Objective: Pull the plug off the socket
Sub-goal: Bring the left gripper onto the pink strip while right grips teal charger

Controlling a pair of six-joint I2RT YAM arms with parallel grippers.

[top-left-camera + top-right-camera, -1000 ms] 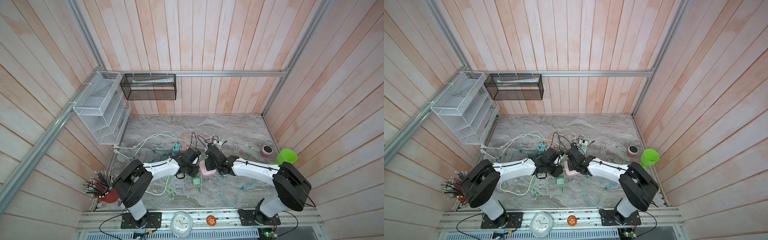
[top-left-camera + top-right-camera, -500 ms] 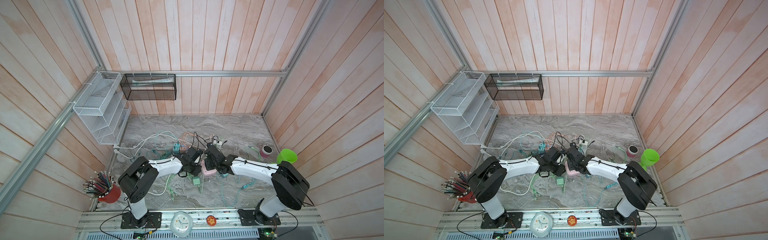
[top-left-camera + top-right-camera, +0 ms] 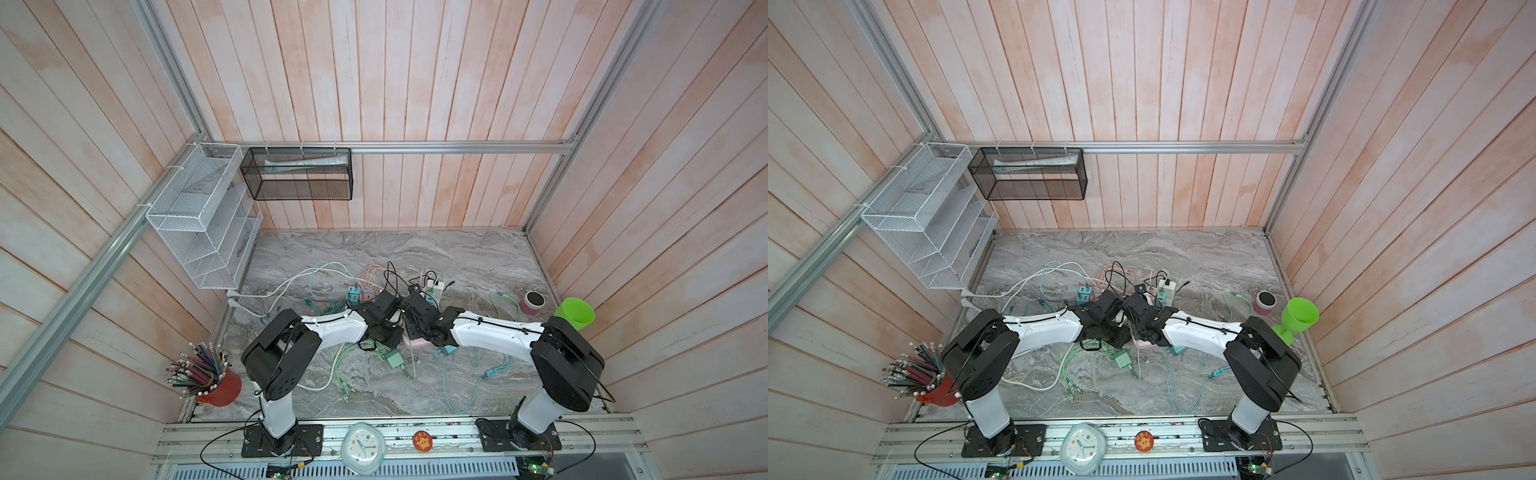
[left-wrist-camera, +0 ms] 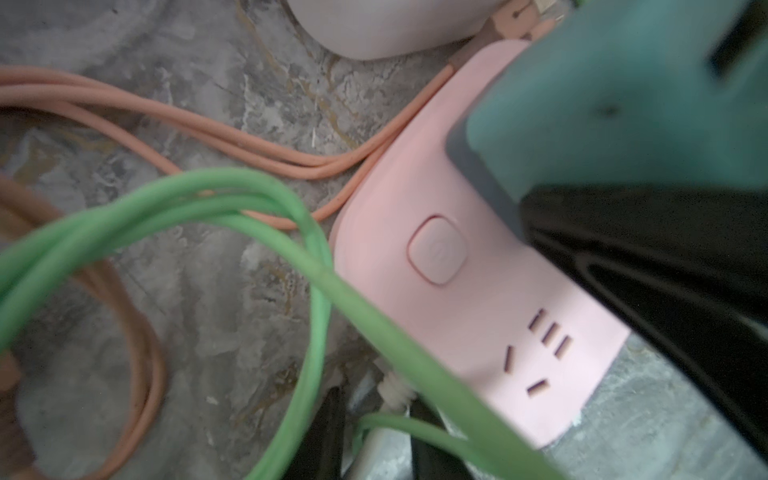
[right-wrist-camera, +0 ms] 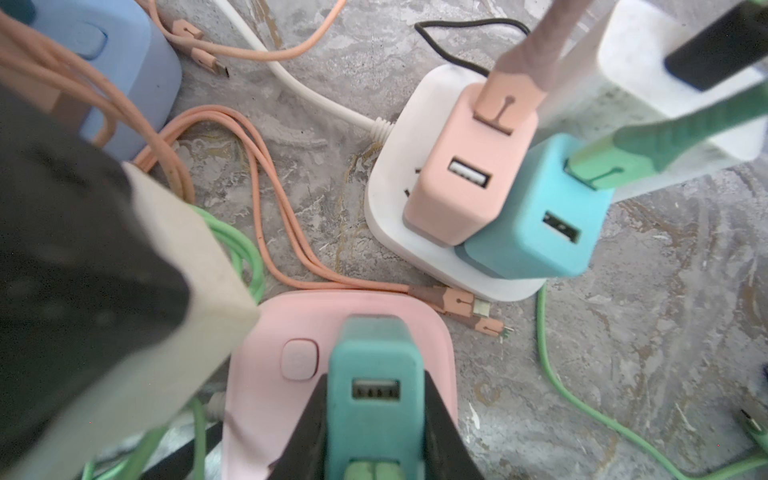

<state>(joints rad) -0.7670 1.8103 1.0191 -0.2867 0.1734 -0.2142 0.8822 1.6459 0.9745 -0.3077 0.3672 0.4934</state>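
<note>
A teal plug [image 5: 374,357] with a USB port stands in the pink socket [image 5: 274,332] on the marble table. My right gripper [image 5: 375,399] is shut on the plug, one black finger on each side. The left wrist view shows the same plug [image 4: 623,104] on the socket [image 4: 457,316], beside its round button. My left gripper [image 4: 376,401] is shut on the socket's white cord at its ribbed collar, just off the socket's edge, with a green cable crossing the fingers. In both top views the two grippers meet mid-table over the socket [image 3: 417,343] [image 3: 1142,343].
A white socket [image 5: 399,137] just behind holds a peach charger [image 5: 465,178] and a light-blue charger [image 5: 536,224]. A blue block [image 5: 124,62], orange cables [image 5: 266,187] and green cables [image 4: 166,199] lie around. A loose green plug [image 3: 395,359], a green cup [image 3: 575,313] and a pencil pot [image 3: 218,388] stand farther off.
My left gripper has edged in toward the pink socket and closed on its cord. The right gripper keeps the same hold on the plug.
</note>
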